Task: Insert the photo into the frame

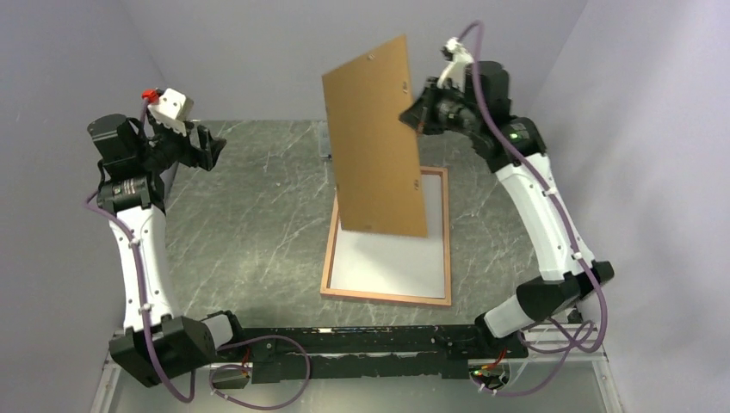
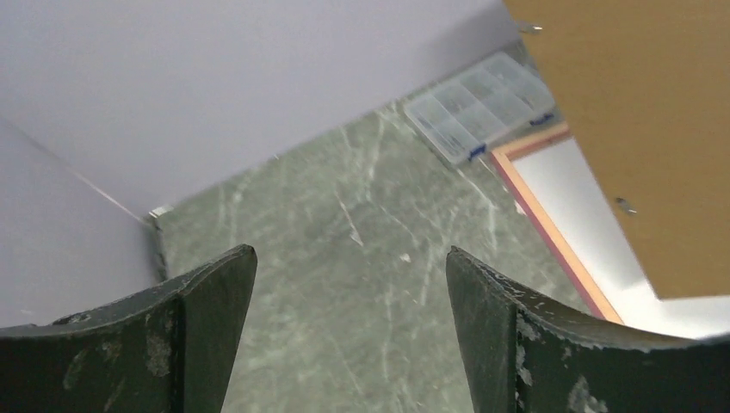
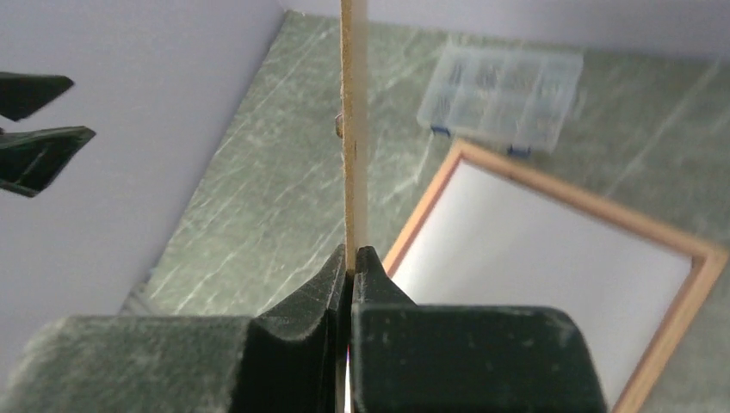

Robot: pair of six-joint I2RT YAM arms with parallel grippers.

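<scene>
My right gripper [image 1: 411, 116] is shut on the edge of a plain brown backing board [image 1: 376, 138] and holds it upright in the air over the frame. The board shows edge-on between the jaws in the right wrist view [image 3: 353, 129] and at the top right of the left wrist view [image 2: 646, 112]. The frame [image 1: 385, 298] lies flat on the table, wood-brown side up, with a white surface filling it. Its rim also shows in both wrist views [image 2: 551, 228] [image 3: 419, 215]. The photo's printed face is not in view. My left gripper [image 1: 211, 148] is open and empty, raised at the far left [image 2: 351, 258].
A small clear compartment box [image 2: 482, 103] lies on the green marbled table just beyond the frame's far edge [image 3: 504, 95]. Grey walls close the table at the back and both sides. The left gripper's fingers [image 3: 34, 120] show at the left of the right wrist view.
</scene>
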